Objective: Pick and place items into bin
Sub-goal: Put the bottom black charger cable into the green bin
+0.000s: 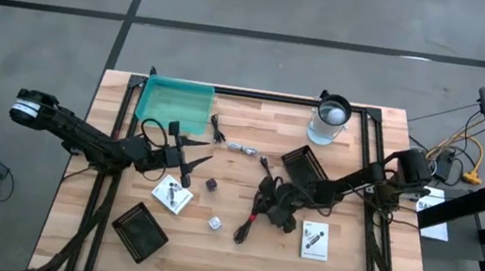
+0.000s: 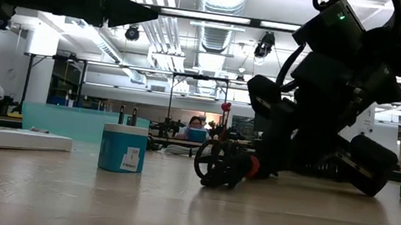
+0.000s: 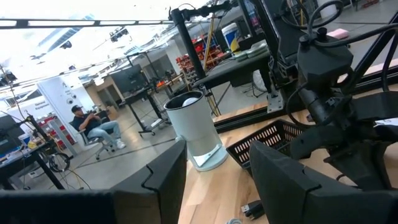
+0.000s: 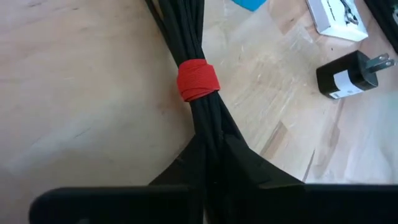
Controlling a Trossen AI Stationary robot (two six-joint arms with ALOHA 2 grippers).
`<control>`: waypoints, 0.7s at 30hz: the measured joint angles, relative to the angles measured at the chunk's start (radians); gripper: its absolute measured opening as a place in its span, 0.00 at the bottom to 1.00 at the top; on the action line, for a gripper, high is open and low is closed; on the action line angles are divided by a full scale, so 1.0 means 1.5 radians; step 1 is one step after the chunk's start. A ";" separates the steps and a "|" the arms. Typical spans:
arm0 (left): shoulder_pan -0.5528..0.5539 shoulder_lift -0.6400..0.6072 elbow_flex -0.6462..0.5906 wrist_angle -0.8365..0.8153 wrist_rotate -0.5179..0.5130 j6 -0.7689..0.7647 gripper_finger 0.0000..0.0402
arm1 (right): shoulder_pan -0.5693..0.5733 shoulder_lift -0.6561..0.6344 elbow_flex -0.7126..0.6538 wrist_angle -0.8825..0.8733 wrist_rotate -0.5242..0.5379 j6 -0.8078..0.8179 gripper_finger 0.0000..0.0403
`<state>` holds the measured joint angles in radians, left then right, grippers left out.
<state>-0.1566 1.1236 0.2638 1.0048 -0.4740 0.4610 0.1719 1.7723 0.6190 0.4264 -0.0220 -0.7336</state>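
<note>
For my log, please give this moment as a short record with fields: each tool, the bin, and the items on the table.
right tool: low on the table, shut on the black cable bundle with red band
left tool: open, holding nothing, near the bin
bin: teal, at the far left of the table; contents cannot tell
loose items: white packet, black plug adapter

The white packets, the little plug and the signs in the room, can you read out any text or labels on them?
None can be read.
White packets: print too small.
Black plug: white label blurred.
White-and-blue cube: label marks illegible.
Room signs: blurred.
Right gripper clamps the black-and-red cable: no text.
</note>
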 joint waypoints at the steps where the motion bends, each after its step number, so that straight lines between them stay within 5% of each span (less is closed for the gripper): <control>1: 0.000 0.000 0.000 0.000 0.000 0.000 0.40 | -0.001 -0.004 0.001 -0.004 0.001 0.004 0.06; 12: 0.000 0.000 0.000 0.000 0.000 0.000 0.40 | -0.001 -0.034 0.044 0.012 0.051 0.151 0.05; 21: 0.000 0.000 0.000 0.000 0.000 0.000 0.40 | -0.001 -0.035 0.050 0.094 0.448 0.230 0.05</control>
<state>-0.1566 1.1233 0.2638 1.0050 -0.4740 0.4610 0.1711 1.7203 0.6933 0.5676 0.6504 -0.3886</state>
